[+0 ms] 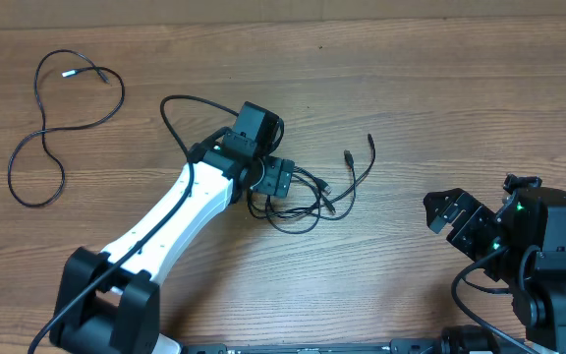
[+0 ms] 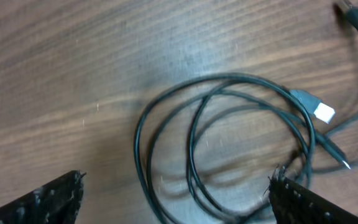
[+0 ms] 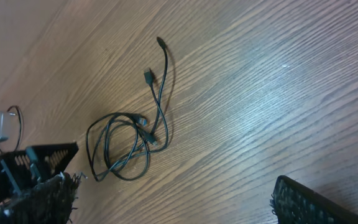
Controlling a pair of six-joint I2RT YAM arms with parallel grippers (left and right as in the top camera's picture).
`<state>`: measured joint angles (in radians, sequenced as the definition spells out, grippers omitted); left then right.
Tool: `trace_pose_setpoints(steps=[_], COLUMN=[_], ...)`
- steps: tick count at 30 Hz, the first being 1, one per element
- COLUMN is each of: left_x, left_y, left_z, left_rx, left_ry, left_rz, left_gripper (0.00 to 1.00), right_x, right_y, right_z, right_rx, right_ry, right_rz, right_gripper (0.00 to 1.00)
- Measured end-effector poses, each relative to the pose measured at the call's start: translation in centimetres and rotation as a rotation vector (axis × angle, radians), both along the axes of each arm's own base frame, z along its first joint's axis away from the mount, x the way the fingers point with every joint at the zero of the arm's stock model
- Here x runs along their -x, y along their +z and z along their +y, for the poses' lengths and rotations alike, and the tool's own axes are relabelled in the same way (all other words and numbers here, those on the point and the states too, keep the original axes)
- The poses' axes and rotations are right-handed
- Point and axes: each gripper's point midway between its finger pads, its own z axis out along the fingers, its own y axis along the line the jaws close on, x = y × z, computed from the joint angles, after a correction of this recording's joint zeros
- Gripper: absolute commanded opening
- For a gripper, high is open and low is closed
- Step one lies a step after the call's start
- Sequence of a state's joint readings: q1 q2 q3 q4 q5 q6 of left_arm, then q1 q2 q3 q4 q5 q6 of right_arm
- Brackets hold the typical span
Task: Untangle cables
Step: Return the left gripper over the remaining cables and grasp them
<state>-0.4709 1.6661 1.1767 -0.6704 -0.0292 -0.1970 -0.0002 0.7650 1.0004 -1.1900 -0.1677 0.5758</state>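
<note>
A tangle of thin black cables (image 1: 314, 193) lies at mid-table, with two plug ends (image 1: 359, 147) sticking out towards the back. A separate black cable (image 1: 62, 123) lies in loose loops at the far left. My left gripper (image 1: 281, 183) is open, right over the left side of the tangle. In the left wrist view, the loops (image 2: 194, 127) and a silver-tipped plug (image 2: 321, 111) lie between and beyond my open fingers (image 2: 176, 202). My right gripper (image 1: 455, 218) is open and empty, well to the right of the tangle. The right wrist view shows the tangle (image 3: 126, 146) far ahead of its fingers (image 3: 173, 202).
The wooden table (image 1: 440, 88) carries only the cables. A thicker black wire (image 1: 177, 123) arcs off the left arm's wrist. The right arm's base (image 1: 553, 265) stands at the front right.
</note>
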Motion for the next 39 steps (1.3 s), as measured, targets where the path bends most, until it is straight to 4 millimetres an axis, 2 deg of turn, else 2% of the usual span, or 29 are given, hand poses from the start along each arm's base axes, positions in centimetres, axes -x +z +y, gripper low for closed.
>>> trace_pose_setpoints(steps=[4, 7, 11, 14, 16, 21, 23, 27, 29, 32, 33, 35, 36, 37, 39], left_x=[-1.5, -2.0, -2.5, -2.9, -3.1, -3.7, -3.7, -3.7, -3.3, -2.6, -2.6, -2.7, -2.7, -2.7, -2.7], left_y=[-1.2, -3.1, -6.2, -7.5, -7.8, -7.7, -7.7, -7.8, -8.1, -8.6, -8.6, -8.6, -8.6, -8.6, -8.6], left_z=[-0.4, -0.4, 0.4, 1.2, 1.8, 2.4, 2.2, 1.4, 1.2, 1.2, 1.1, 1.1, 1.1, 1.0, 0.7], left_rx=[-0.021, -0.046, -0.107, -0.131, -0.135, -0.111, -0.091, -0.05, -0.036, -0.03, -0.027, -0.025, -0.023, -0.016, -0.004], left_ry=[-0.041, -0.057, -0.053, -0.037, -0.023, -0.004, -0.007, -0.025, -0.032, -0.039, -0.04, -0.038, -0.038, -0.041, -0.044], left_rz=[-0.032, -0.018, 0.019, 0.031, 0.033, 0.034, 0.034, 0.034, 0.048, 0.068, 0.067, 0.063, 0.065, 0.064, 0.062], left_gripper=[0.85, 0.83, 0.82, 0.77, 0.71, 0.7, 0.65, 0.63, 0.56, 0.55, 0.52, 0.38, 0.26, 0.2, 0.17], right_x=[0.0, 0.0, 0.0, 0.0, 0.0, 0.0, 0.0, 0.0, 0.0, -0.1, 0.0, 0.0, 0.0, 0.0, 0.0], right_y=[0.0, 0.0, 0.0, 0.0, 0.0, 0.0, 0.0, 0.0, 0.0, 0.0, 0.0, 0.0, 0.0, 0.0, 0.0], right_z=[0.0, 0.0, 0.0, 0.0, 0.0, 0.0, 0.0, 0.0, 0.0, 0.0, 0.0, 0.0, 0.0, 0.0, 0.0], right_rx=[0.0, -0.001, 0.0, 0.0, 0.0, 0.0, 0.0, 0.0, 0.0, -0.001, -0.001, 0.0, -0.001, -0.001, 0.0], right_ry=[0.0, -0.001, -0.001, 0.0, -0.001, -0.001, 0.0, 0.0, -0.001, -0.001, 0.0, 0.0, 0.0, 0.0, -0.001], right_rz=[-0.001, 0.0, 0.0, -0.001, 0.0, 0.0, -0.001, -0.002, -0.002, -0.003, -0.002, -0.002, -0.002, -0.001, -0.001], right_gripper=[1.0, 1.0, 1.0, 1.0, 1.0, 1.0, 1.0, 1.0, 1.0, 1.0, 1.0, 1.0, 1.0, 1.0, 1.0])
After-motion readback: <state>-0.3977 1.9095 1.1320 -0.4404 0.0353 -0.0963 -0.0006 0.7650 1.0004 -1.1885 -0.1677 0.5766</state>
